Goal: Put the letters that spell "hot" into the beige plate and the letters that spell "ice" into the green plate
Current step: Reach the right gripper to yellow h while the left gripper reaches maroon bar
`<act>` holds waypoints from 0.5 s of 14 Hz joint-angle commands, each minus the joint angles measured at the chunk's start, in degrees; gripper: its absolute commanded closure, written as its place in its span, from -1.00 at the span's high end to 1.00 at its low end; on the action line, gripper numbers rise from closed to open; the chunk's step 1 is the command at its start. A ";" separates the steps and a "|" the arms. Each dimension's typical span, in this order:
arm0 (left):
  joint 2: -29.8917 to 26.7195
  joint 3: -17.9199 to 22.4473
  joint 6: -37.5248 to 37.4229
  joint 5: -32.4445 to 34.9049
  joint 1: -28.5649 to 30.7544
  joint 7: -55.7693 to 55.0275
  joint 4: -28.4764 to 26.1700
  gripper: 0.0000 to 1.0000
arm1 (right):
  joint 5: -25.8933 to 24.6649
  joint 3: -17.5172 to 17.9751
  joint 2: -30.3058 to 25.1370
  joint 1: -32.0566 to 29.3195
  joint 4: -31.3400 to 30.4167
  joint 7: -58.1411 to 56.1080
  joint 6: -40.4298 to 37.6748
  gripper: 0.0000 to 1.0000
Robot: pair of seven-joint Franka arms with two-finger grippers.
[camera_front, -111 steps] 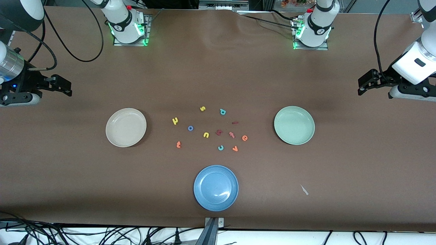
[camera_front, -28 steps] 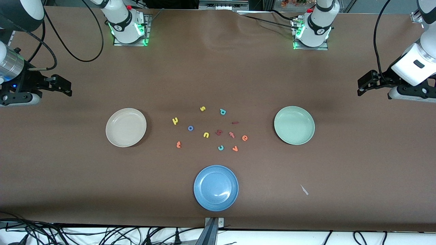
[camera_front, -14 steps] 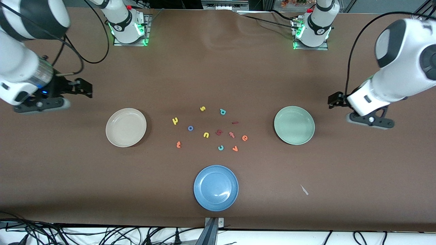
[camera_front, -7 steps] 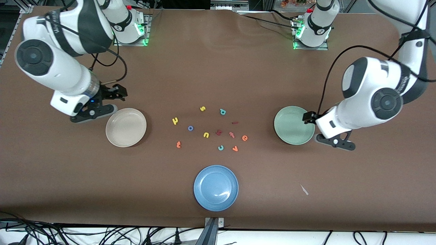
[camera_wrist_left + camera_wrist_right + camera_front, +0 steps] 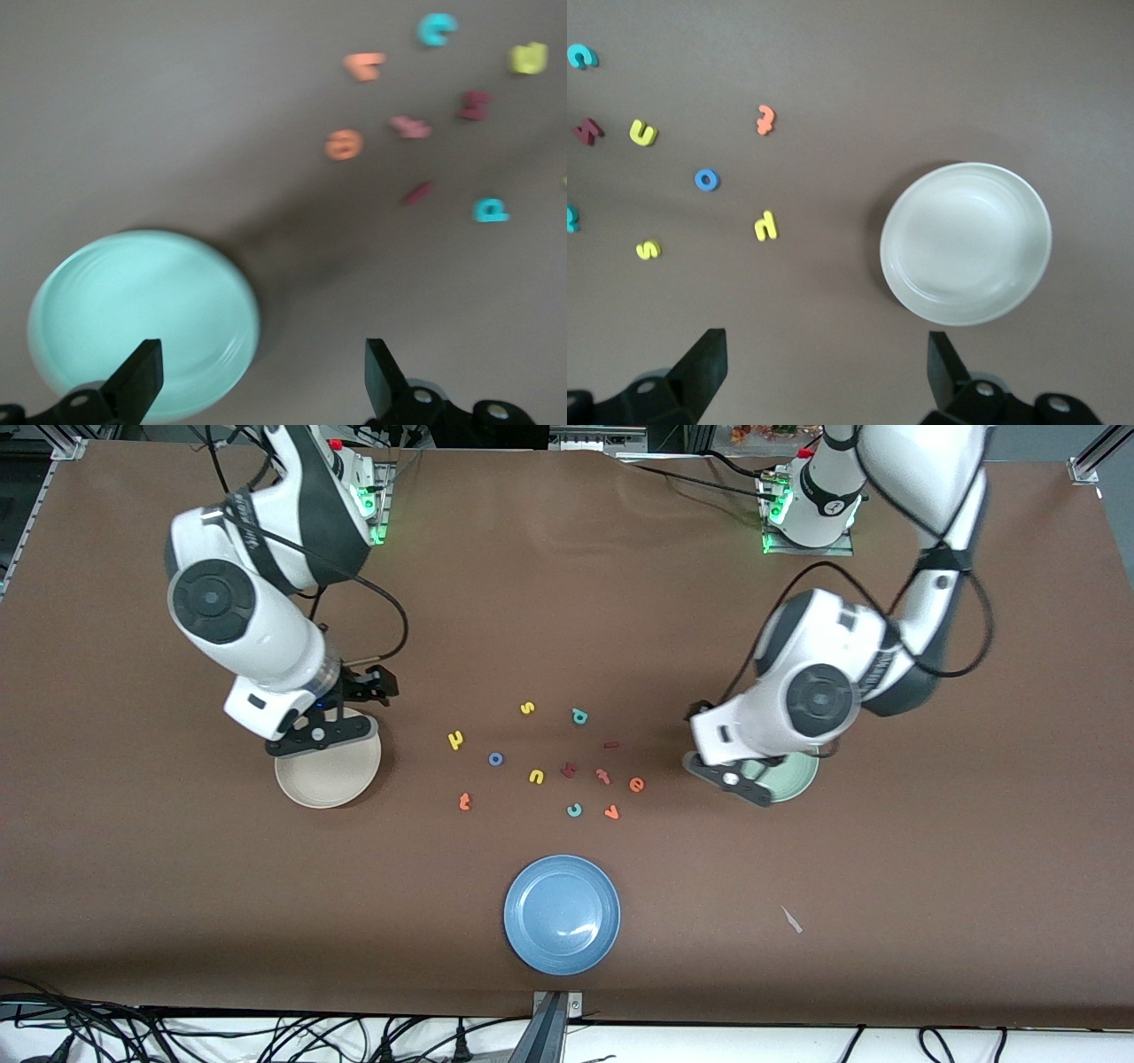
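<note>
Nearest the front camera I note a blue plate [image 5: 562, 914], empty and not part of the job. Next comes the scatter of foam letters, none yet in a plate: orange t [image 5: 464, 802], teal c [image 5: 574, 810], orange e [image 5: 636, 784], blue o [image 5: 495, 759], yellow h [image 5: 455, 739] and the dark red i [image 5: 611, 745].

I judge the task at its opening approach, with no letter grasped. The right gripper [image 5: 376, 684] hangs over the rim of the beige plate [image 5: 328, 779], fingers spread and empty, with the h, o and t toward the letter cluster from it. The left gripper [image 5: 261, 376], likewise spread and empty, is over the table just beside the green plate [image 5: 793, 779], with the e and i close ahead.

Both arms reach in from their bases, elbows high, wrists pointing down. The next move calls for centring over one small letter, then a careful descent.
</note>
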 commanded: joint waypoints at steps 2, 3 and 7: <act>4.27 -1.15 6.11 -1.83 -1.82 16.11 0.85 1.00 | 1.37 0.43 3.41 2.36 -6.10 3.36 13.11 1.00; 5.41 -2.55 8.48 -1.93 -1.82 19.55 0.58 1.00 | 1.46 1.13 6.04 3.24 -7.25 4.77 17.95 1.00; 5.94 -6.17 24.27 -1.75 -2.52 20.64 -10.20 0.82 | 1.46 4.03 10.89 3.60 -7.79 11.53 21.69 1.00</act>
